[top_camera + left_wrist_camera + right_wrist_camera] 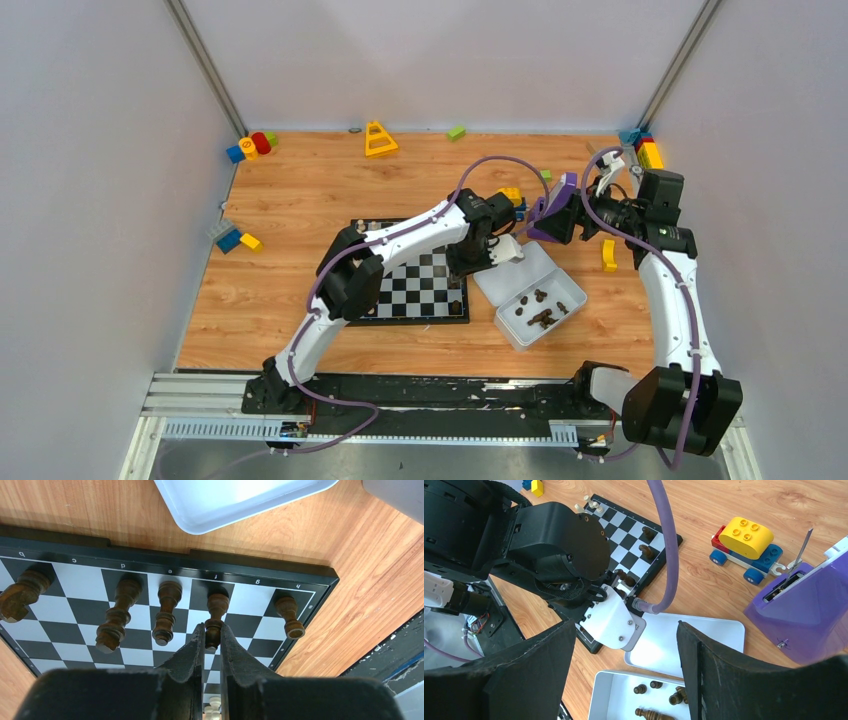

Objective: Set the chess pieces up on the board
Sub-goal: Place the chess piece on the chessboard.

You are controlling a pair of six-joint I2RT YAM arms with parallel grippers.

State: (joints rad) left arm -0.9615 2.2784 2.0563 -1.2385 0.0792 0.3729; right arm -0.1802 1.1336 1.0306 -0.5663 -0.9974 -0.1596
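Board lies mid-table in the overhead view, the left gripper low over its right edge; loose dark chess pieces sit in a white tray beside it. From the left wrist, that gripper is clamped on a dark piece standing in the edge row. From the right wrist, the right gripper gapes wide, empty, above the tray

A robotics lab test cell: plain pale grey panel walls on slim metal corner posts box in a wood-grain counter. White-and-black robot arms are bolted to a slotted aluminium rail along its near edge.
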